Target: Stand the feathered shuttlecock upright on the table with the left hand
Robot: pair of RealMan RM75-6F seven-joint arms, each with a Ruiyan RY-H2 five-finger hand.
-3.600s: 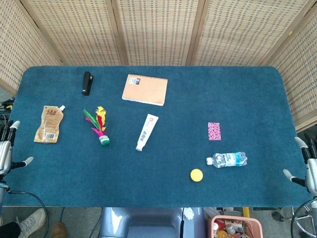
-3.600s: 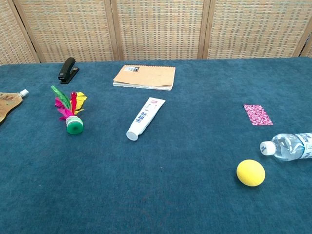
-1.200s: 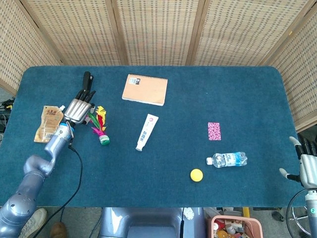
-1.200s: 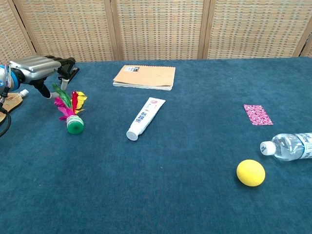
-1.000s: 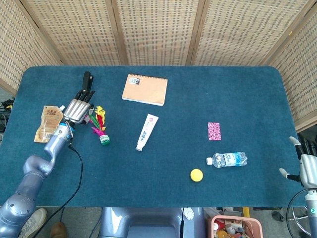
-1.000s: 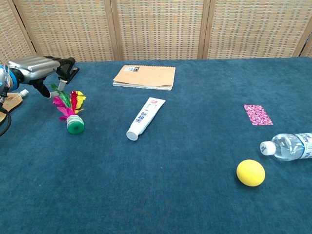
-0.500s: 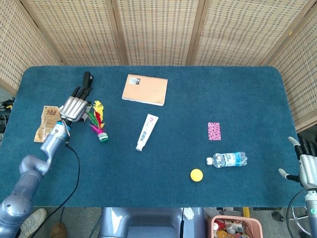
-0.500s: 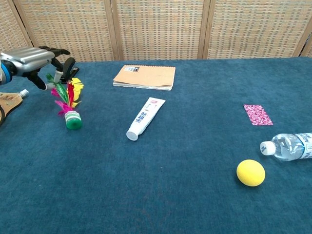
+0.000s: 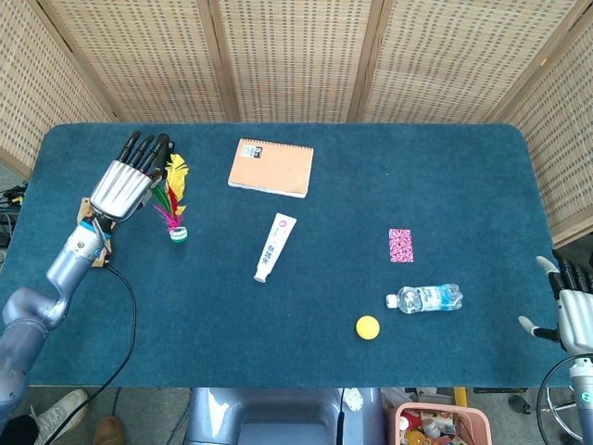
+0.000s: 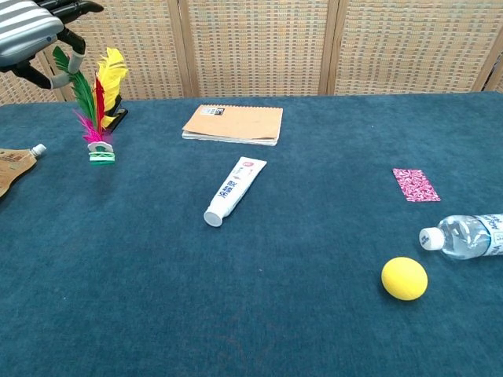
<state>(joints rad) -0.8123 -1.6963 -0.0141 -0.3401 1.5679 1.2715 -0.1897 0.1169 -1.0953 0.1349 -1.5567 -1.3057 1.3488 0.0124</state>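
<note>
The feathered shuttlecock (image 10: 96, 98) hangs upright, with green, red and yellow feathers above a pink tuft and a green-and-white base (image 9: 176, 235). My left hand (image 10: 31, 31) is raised at the table's far left and pinches the feather tips from the side. In the head view the left hand (image 9: 125, 184) lies just left of the feathers, its other fingers stretched out. Whether the base touches the blue table (image 9: 306, 362) I cannot tell. My right hand (image 9: 565, 311) hangs off the table's right edge with fingers apart, holding nothing.
A tan notebook (image 9: 271, 167) lies at the back. A white tube (image 9: 275, 247) lies mid-table. A brown pouch (image 10: 12, 169) is at the far left, and a black stapler (image 10: 118, 118) sits behind the feathers. To the right are a pink card (image 9: 400, 245), a water bottle (image 9: 426, 298) and a yellow ball (image 9: 368, 326).
The left hand reached the lying shuttlecock, took its feathers and rose, tipping it upright and drawing it back and to the left. The right hand has barely moved.
</note>
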